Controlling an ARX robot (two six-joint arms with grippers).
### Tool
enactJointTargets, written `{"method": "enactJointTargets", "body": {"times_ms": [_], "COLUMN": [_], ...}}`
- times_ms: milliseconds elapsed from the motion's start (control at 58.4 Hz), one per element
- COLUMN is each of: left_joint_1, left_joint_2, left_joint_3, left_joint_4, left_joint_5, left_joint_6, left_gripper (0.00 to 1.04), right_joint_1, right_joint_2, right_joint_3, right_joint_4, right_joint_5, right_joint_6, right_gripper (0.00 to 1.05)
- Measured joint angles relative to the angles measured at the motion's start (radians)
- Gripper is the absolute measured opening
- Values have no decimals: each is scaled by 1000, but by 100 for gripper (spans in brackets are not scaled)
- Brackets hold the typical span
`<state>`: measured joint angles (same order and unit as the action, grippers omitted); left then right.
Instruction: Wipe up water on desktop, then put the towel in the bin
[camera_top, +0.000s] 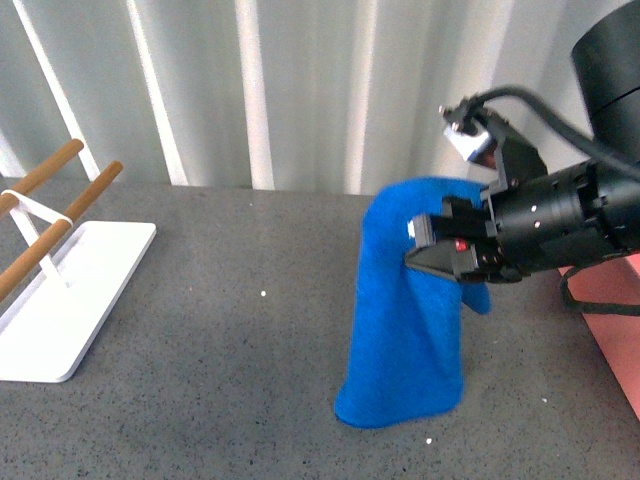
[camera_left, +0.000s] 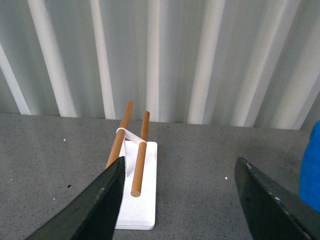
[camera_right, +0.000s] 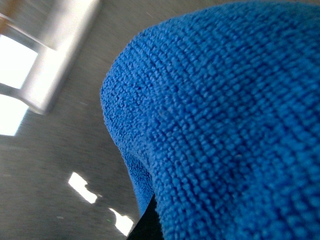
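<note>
My right gripper (camera_top: 425, 248) is clamped on the towel (camera_top: 400, 340) right of centre in the front view. The blue cloth bunches over my jaws and hangs down, its lower hem resting on the desktop (camera_top: 230, 330) near the bottom edge. In the right wrist view the cloth fills about two thirds, and the left part shows the rack and the desktop with bright patches. My left gripper (camera_left: 180, 162) has its fingers wide apart, holds nothing, and looks toward the white rack (camera_top: 70, 290) at the left of the front view. I cannot tell whether any water is left: there are shiny patches on the stone beside the cloth that may be water. I judge the wiping is about over and the carry to the bin (camera_top: 615, 320), whose pink wall shows at the right edge, comes next. That calls for lifting the hem clear of the desktop, swinging right over the rim, and only then parting my jaws
</note>
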<state>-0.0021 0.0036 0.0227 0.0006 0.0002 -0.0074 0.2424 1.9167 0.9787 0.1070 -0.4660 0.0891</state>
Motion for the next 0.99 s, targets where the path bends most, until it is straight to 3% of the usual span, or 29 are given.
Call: {"method": "enactJointTargets", "body": {"times_ms": [154, 308, 445, 617, 993], "left_joint_1": [0, 0, 0, 0, 0], "left_joint_2": [0, 0, -1, -1, 0], "left_joint_3": [0, 0, 0, 0, 0], "left_joint_4": [0, 0, 0, 0, 0], "left_joint_5": [0, 0, 0, 0, 0], "left_joint_6": [0, 2, 2, 2, 3], "left_gripper": [99, 98, 98, 98, 98], "right_joint_1": [-22, -24, -6, 31, 190], "right_joint_2": [168, 295, 366, 422, 476], "right_joint_3": [95, 206, 328, 446, 587], "right_joint_4": [-188, -275, -313, -339, -341], "right_joint_5": [138, 293, 359, 355, 191], "right_joint_6": [-160, -272, -317, -316, -267], "right_gripper": [4, 4, 4, 4, 4]}}
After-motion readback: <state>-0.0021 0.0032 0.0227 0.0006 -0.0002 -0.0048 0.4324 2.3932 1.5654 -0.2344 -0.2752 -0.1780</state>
